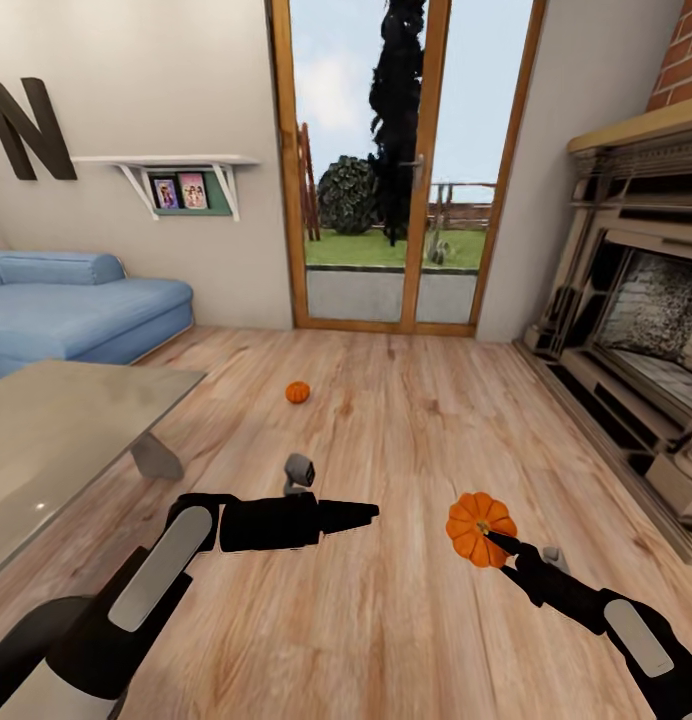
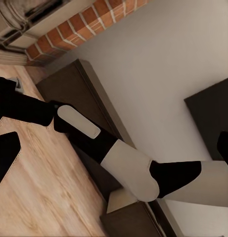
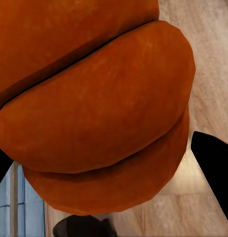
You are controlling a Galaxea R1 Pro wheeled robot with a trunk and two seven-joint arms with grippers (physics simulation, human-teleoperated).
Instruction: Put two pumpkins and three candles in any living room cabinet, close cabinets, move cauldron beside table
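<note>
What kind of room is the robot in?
Most likely a living room in a house. There is a soft blue sofa, a stone fireplace with a brick chimney, and a low glass-topped coffee table on the wooden floor.

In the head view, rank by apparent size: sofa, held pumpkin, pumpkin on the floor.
1. Blue sofa, cropped by the frame edge.
2. Held pumpkin at the right gripper, nearer the camera.
3. Floor pumpkin, farther away; true sizes may match.
</note>
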